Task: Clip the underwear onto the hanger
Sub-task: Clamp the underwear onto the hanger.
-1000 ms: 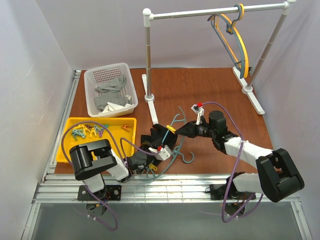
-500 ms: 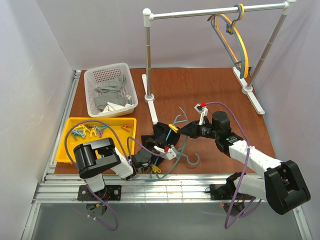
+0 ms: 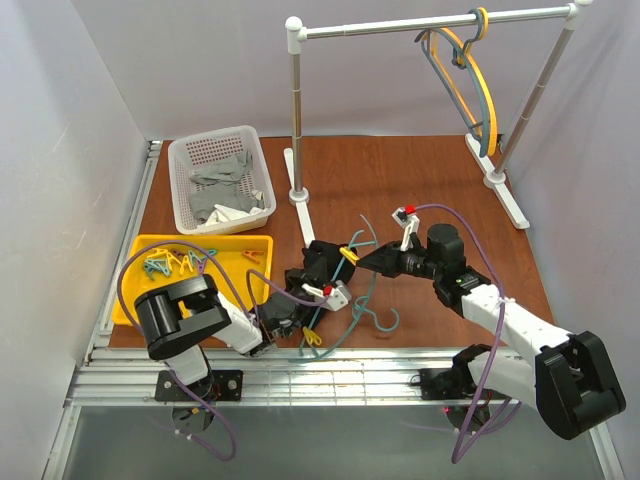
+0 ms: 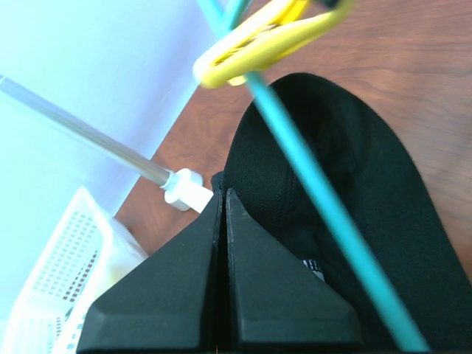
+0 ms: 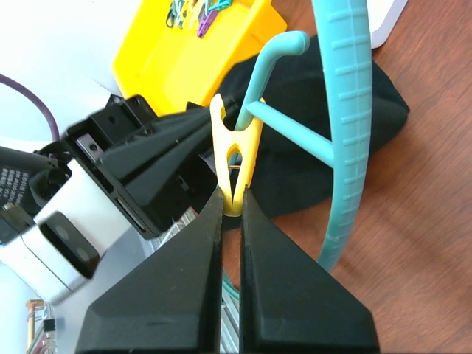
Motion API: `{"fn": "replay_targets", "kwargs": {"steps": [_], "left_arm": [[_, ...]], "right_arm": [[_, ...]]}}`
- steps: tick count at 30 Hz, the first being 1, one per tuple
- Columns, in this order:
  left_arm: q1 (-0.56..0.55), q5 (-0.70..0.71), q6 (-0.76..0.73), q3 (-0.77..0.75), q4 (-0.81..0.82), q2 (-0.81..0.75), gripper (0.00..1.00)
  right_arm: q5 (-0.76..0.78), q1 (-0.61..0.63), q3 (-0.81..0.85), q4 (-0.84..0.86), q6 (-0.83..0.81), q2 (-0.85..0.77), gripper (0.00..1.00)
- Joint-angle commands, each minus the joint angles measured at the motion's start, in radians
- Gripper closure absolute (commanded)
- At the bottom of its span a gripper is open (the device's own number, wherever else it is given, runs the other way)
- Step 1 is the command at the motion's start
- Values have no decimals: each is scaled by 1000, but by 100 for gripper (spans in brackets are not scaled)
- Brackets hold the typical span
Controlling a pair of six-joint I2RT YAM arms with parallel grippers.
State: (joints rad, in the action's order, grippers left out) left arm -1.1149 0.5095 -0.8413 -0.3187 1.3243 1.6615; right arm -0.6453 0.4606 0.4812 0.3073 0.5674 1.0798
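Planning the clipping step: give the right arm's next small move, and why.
Probably slide the yellow clip along the hanger onto the underwear edge before letting go. The right end effector pinches the clip's tail and its jaws straddle the hanger, but in the left wrist view they look short of the cloth, which the left end effector holds.

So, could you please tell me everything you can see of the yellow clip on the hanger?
The yellow clip is a small plastic peg with a slotted middle. The right gripper, shut, pinches its tail end; its mouth sits around a thin bar of the teal hanger, over the black underwear. Whether it catches the fabric cannot be told.
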Motion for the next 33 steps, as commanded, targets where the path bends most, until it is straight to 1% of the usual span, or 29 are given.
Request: {"fn": "replay_targets", "kwargs": {"steps": [1,3,7,12,15,18,21,25,33], "left_arm": [[33,30,-13,-6,372,-45,100],[50,44,8,-7,371,-48,100],[59,24,56,20,369,-86,100],[61,75,30,18,372,-121,100],[63,35,60,49,369,-169,100],[64,41,71,61,368,-200,100],[63,57,51,66,369,-215,100],[63,29,76,89,366,-261,100],[63,-14,114,107,352,-302,100]], "right_arm": [[15,4,-3,-16,-26,-20,99],[15,6,-7,-19,-37,-12,99],[-2,6,-12,-19,-54,15,99],[13,6,-13,-20,-73,29,99],[9,4,-12,-23,-83,48,99],[10,6,-10,-23,-92,66,99],[12,6,-13,-27,-98,69,99],[-2,4,-12,-28,-109,75,99],[-10,6,-7,-28,-141,94,99]]}}
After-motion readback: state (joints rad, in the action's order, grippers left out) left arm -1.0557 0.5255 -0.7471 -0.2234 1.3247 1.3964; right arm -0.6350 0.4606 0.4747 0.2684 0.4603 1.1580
